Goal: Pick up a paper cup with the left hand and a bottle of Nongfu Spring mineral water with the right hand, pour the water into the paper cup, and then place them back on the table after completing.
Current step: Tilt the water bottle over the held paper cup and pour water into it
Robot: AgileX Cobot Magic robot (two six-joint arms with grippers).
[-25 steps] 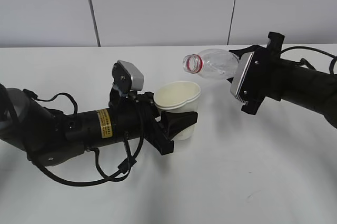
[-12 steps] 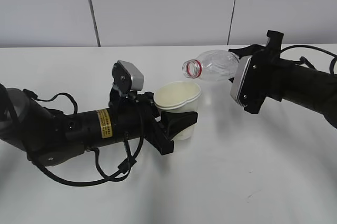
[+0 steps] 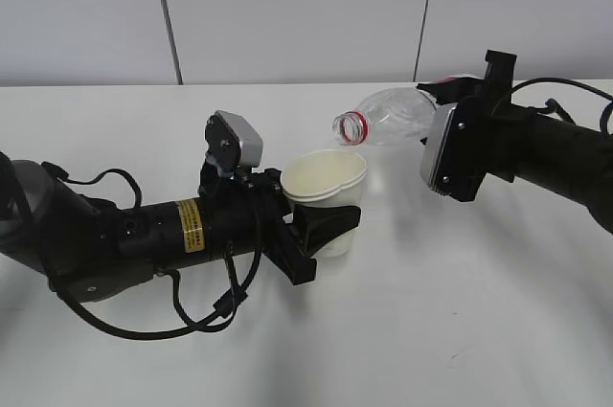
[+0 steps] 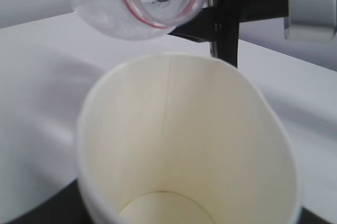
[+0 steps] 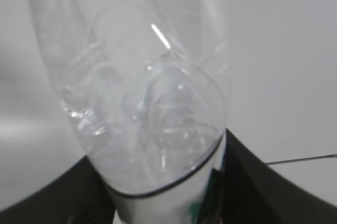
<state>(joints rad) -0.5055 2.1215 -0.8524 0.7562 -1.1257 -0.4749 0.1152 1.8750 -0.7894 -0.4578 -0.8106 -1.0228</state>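
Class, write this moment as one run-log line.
left hand: shut on white paper cup | right hand: shut on clear plastic bottle, uncapped, tipped sideways | mouth near cup rim | no stream visible

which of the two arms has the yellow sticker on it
The left arm, the one whose gripper holds the paper cup. The right arm, holding the tilted bottle, shows no yellow sticker.

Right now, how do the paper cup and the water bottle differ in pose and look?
The paper cup stands upright with its mouth facing up; the bottle lies tipped near level, its open mouth above the cup's rim. The cup is opaque cream paper; the bottle is clear plastic with a red neck ring. Both are uncapped and each is held in a pincer: left pincer on the cup, right pincer on the bottle.
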